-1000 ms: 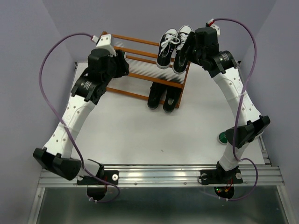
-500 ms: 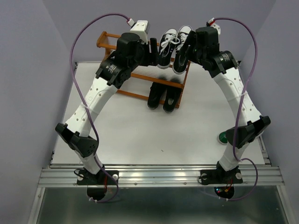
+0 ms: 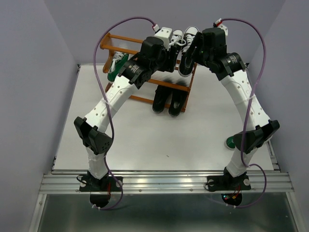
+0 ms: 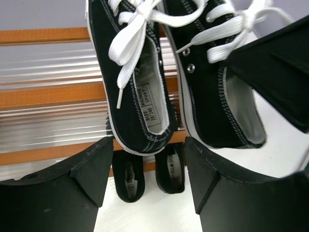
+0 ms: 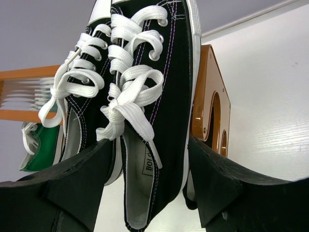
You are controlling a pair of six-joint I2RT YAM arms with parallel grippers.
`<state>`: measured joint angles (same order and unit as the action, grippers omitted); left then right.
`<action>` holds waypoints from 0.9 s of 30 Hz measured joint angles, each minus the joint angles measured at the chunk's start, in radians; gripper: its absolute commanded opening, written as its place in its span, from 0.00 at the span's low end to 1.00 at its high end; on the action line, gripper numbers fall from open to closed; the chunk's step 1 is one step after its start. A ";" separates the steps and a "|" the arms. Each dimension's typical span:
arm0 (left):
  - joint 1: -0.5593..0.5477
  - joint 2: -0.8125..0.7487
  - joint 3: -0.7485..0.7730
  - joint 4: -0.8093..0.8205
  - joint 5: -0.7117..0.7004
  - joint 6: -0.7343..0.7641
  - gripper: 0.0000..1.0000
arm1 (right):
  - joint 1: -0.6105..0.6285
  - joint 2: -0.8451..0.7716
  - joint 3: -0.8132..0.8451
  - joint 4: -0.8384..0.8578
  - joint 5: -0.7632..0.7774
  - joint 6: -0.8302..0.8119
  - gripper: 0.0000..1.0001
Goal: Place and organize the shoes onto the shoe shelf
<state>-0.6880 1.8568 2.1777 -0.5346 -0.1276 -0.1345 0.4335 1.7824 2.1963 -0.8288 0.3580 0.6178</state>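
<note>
Black laced sneakers [image 3: 189, 35] are seen at the 1 o'clock end of the shoe shelf [image 3: 120, 38], on its top tier. The left gripper [image 4: 149, 145] is held open astride the heel of the left sneaker [image 4: 140, 96]. The right sneaker [image 5: 159, 96] is clamped by the right gripper [image 5: 150, 145]. Plain black shoes [image 3: 169, 100] are parked below. One green sneaker [image 3: 115, 65] is shelved at 11 o'clock, and a second green sneaker [image 3: 231, 142] is on the table [image 3: 145, 140] at 4 o'clock.

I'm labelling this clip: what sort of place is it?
Probably a robot lab test cell: lilac walls around a white table, two arms bolted to a metal rail, a small shoe shelf.
</note>
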 measured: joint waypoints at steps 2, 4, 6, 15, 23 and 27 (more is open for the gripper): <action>-0.001 0.014 0.000 -0.003 -0.018 0.004 0.68 | 0.000 0.000 0.000 0.000 0.000 0.000 0.69; -0.004 0.026 0.000 -0.005 -0.039 0.007 0.67 | 0.000 0.000 0.000 0.000 0.000 0.000 0.69; -0.006 0.031 0.000 -0.005 -0.052 0.008 0.66 | 0.000 0.000 -0.001 0.000 0.000 0.000 0.69; -0.011 0.033 0.000 0.020 -0.095 0.006 0.46 | 0.000 0.000 -0.021 0.005 0.001 0.000 0.61; -0.013 0.042 0.006 0.032 -0.116 0.006 0.00 | 0.000 0.000 -0.034 0.007 0.007 0.000 0.55; -0.017 0.052 0.021 0.028 -0.139 -0.005 0.00 | 0.000 0.000 -0.036 0.008 0.009 0.000 0.50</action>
<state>-0.7052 1.9091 2.1986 -0.5068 -0.2668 -0.1394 0.4335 1.7824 2.1605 -0.8211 0.3672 0.6182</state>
